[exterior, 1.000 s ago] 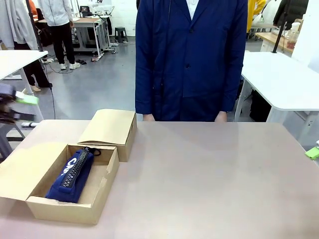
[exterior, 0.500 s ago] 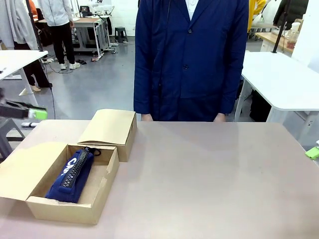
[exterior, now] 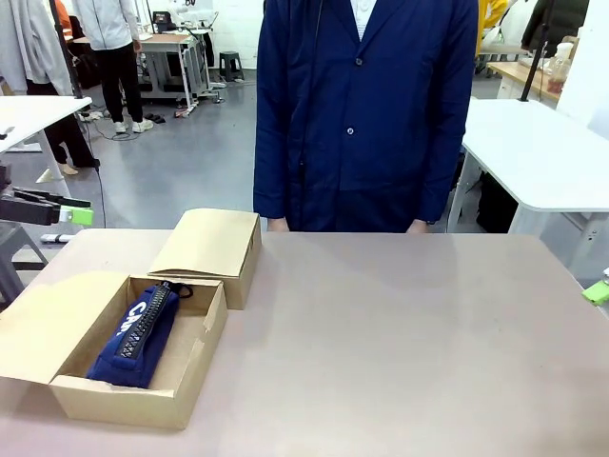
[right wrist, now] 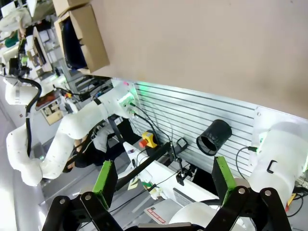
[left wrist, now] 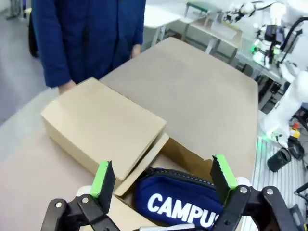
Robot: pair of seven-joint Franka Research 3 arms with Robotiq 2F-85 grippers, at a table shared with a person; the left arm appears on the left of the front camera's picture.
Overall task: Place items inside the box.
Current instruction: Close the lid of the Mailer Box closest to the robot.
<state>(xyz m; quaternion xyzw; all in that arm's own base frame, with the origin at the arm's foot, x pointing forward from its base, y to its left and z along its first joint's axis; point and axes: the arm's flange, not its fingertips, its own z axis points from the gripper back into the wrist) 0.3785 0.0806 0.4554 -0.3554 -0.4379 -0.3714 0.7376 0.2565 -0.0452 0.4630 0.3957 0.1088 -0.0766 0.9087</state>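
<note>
An open cardboard box sits at the table's front left, its lid folded out to the left. In it lies a navy zip pouch, lettered "CAMPUS" in the left wrist view. My left gripper hangs at the far left edge, off the table and left of the box. In its own view the left gripper is open and empty, above the pouch and the box's inner wall. My right gripper is open and empty, off the table's right side; one green pad shows there.
A second, shut cardboard box stands just behind the open one. A person in a navy coat stands at the far edge, hands low at the table's rim. The brown table lies bare to the right.
My left gripper has swung at the left edge, its green pad dropping lower and a little right, and is still moving. Pouch and boxes have not moved.
</note>
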